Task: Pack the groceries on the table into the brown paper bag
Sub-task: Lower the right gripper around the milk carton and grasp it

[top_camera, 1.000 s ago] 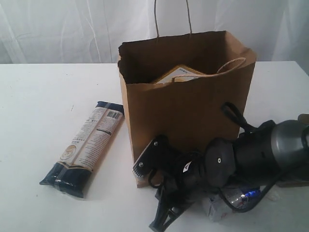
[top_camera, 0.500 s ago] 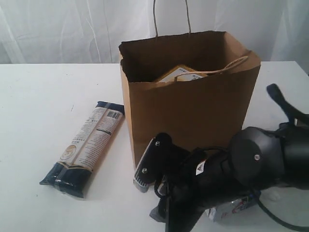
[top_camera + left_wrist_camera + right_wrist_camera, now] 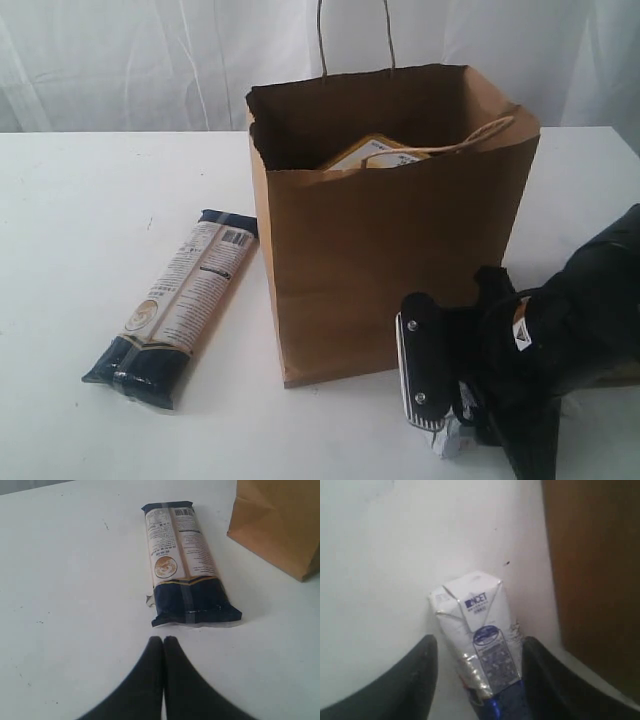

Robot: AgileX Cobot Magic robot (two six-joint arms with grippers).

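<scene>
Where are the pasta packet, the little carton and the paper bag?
pasta packet (image 3: 182, 565): left wrist view, on its beige printed face.
small carton (image 3: 475, 625): right wrist view, on its white upper panel.
brown paper bag (image 3: 390, 250): exterior view, on its front wall.

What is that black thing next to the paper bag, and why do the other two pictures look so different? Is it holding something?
That black thing is a robot's arm. It has two arms, each ending in a gripper, a hand with two fingers. One picture comes from a camera looking at the whole white table. The other two come from small cameras on the robot's wrists, so they look down past the fingers.

On the table stands a tall brown paper bag with some groceries already inside. Beside it lies a long dark-blue-and-beige pasta packet.

The left gripper is shut and empty, just short of the packet's dark end. The right gripper is open, its fingers either side of a small blue-white carton lying on the table by the bag. It isn't squeezing the carton, so nothing is held.
</scene>
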